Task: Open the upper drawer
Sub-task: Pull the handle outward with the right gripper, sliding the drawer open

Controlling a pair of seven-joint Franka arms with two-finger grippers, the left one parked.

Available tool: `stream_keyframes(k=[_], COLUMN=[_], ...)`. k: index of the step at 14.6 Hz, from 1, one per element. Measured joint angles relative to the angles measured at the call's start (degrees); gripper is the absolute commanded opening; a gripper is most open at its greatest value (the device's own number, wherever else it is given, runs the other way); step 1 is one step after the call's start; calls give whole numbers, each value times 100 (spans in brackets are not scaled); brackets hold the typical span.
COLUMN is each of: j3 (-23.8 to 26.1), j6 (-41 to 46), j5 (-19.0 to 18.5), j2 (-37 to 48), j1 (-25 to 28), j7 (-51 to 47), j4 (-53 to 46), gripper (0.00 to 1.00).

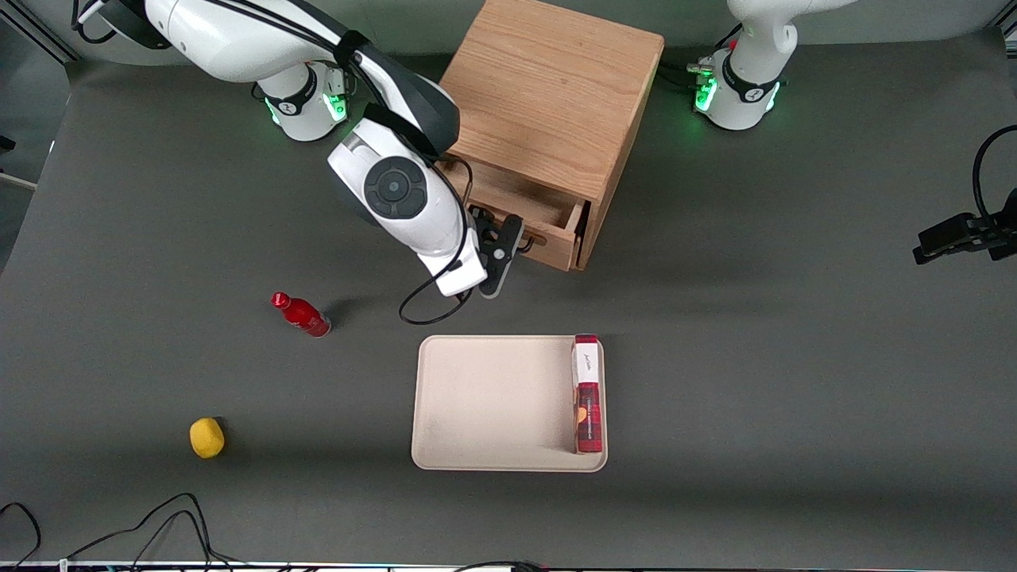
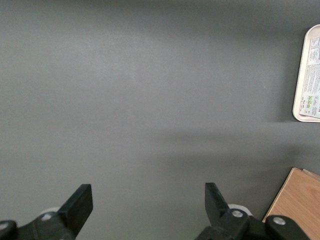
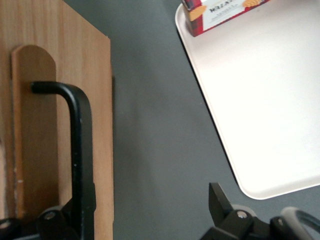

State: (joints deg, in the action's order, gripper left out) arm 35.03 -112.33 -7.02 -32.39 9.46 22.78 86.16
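The small wooden cabinet (image 1: 548,103) stands at the back of the table. Its upper drawer (image 1: 528,208) is pulled partway out, and its plain wooden inside shows. My right gripper (image 1: 507,242) is at the drawer's front panel, on the side nearer the front camera. In the right wrist view the gripper (image 3: 135,212) is open. The black wire handle (image 3: 77,145) on the light-oak front panel (image 3: 100,100) lies just inside one finger, and the other finger (image 3: 219,199) is far from it over the grey table. The lower drawer is hidden.
A cream tray (image 1: 493,397) lies nearer the front camera than the cabinet, with a red box (image 1: 587,393) on its edge. A red bottle (image 1: 302,315) and a yellow object (image 1: 206,437) lie toward the working arm's end. Cables run along the table's front edge.
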Motion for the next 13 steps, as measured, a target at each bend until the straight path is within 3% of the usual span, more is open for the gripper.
stream_keyframes(k=[13], j3=[-373], j6=[-3], j5=[0], j2=[-164], j1=[-99], j7=[496], j4=[-493], gripper=[100])
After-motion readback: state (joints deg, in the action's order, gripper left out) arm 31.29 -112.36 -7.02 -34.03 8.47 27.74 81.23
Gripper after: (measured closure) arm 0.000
